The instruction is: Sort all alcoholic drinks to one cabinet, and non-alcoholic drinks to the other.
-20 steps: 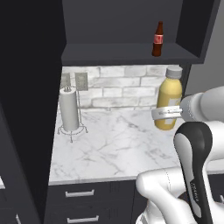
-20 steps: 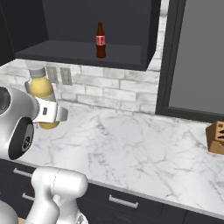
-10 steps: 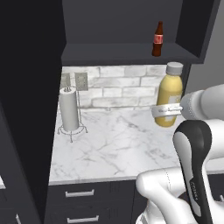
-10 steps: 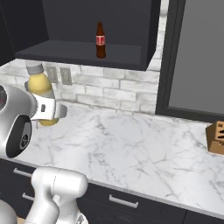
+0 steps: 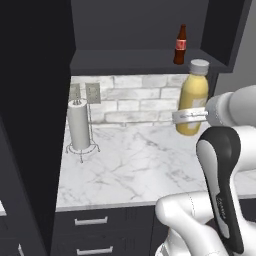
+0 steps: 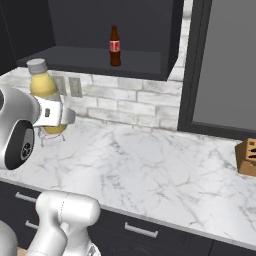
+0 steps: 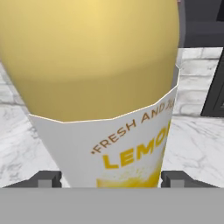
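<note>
My hand (image 5: 186, 116) is clasped around the yellow juice bottle (image 5: 193, 104), my fingers spread wide because the bottle is fat, gripping it low on the body, at the label, so that its weight hangs steady and it stays upright with its pale grey cap on top. In the hand view the bottle (image 7: 98, 92) sits squarely between my two finger tips (image 7: 47, 179), close against the palm, which I judge to be a secure hold for carrying. I hold it lifted off the desk (image 5: 135, 167), with its cap level with the front edge of the cabinet shelf (image 5: 125, 62), because it has to clear that edge before it can go in. Beyond the bottle lies the marble desk, and at its left back, against the brick wall, stands a paper towel holder (image 5: 80, 127), well apart from my path. Further back and higher, the small dark brown bottle (image 6: 115, 46) with its red label stands upright on the shelf inside the open upper cabinet (image 6: 100, 20); since that one is also non-alcoholic, I take this cabinet to be the right home for the juice, and the bare shelf beside the brown bottle looks wide enough to take it. A wooden knife block (image 6: 247, 157) sits far off to the right on the desk.
</note>
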